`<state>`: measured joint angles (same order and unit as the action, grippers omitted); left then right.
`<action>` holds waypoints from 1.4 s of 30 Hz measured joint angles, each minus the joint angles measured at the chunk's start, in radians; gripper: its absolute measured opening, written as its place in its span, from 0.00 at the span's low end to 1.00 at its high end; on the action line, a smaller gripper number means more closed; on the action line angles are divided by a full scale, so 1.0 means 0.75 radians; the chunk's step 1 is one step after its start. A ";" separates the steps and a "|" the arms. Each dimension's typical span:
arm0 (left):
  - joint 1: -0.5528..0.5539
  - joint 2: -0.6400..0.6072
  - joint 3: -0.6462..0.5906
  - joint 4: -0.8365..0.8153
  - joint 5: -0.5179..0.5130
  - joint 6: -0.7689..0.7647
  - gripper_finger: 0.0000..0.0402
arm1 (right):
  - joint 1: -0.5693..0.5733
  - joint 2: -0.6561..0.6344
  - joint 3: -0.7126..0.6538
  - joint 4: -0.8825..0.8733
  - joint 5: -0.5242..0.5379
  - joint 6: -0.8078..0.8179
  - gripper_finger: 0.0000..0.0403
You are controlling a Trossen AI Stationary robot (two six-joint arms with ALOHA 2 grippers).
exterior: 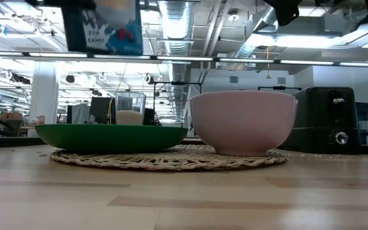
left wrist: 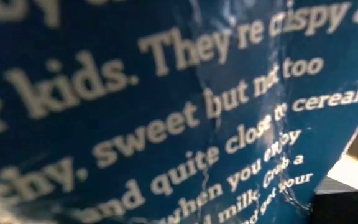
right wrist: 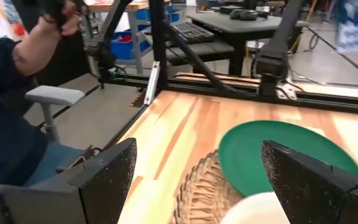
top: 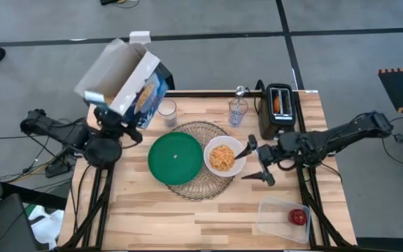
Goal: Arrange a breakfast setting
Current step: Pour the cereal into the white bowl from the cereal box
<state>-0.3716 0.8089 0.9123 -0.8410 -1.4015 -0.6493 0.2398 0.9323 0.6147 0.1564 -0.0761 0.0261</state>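
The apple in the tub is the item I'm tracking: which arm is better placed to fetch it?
The right. Its gripper, jaws open, hangs beside the bowl on the tub's side, where the apple lies; the left gripper holds the carton.

Blue carton [left wrist: 166,106] with white print fills view.

Pale wood counter [top: 187,217], matt. On it a rough woven mat [exterior: 171,160]; on the mat a glossy green plate [exterior: 107,136] and smooth bowl [exterior: 243,121]. Printed paperboard carton [top: 121,80].
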 joint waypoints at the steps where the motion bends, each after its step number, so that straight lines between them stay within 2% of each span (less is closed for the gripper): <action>1: 0.041 0.000 0.000 -0.066 0.039 -0.068 0.50 | 0.009 0.020 0.000 0.017 0.000 0.000 0.92; 4: 0.156 0.025 0.000 -0.246 0.143 -0.224 0.50 | 0.026 0.071 0.000 0.050 -0.001 0.001 0.92; 11: 0.330 0.103 -0.007 -0.536 0.202 -0.504 0.50 | 0.039 0.151 0.000 0.106 0.000 0.001 0.92; 23: 0.391 0.134 -0.309 -0.500 0.332 -0.849 0.50 | 0.065 0.183 0.000 0.145 -0.001 -0.002 0.92; 28: 0.392 0.134 -0.452 -0.329 0.365 -0.867 0.50 | 0.091 0.183 0.001 0.173 -0.001 -0.032 0.92; 34: 0.417 0.134 -0.570 -0.302 0.370 -0.989 0.51 | 0.098 0.183 0.001 0.174 -0.001 -0.035 0.92; 42: 0.428 0.134 -0.682 -0.155 0.360 -0.989 0.52 | 0.099 0.183 0.001 0.172 -0.002 -0.038 0.92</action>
<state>-0.0502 0.9096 0.4011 -0.9573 -1.1311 -1.3908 0.3143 1.0695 0.6151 0.2852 -0.0772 -0.0024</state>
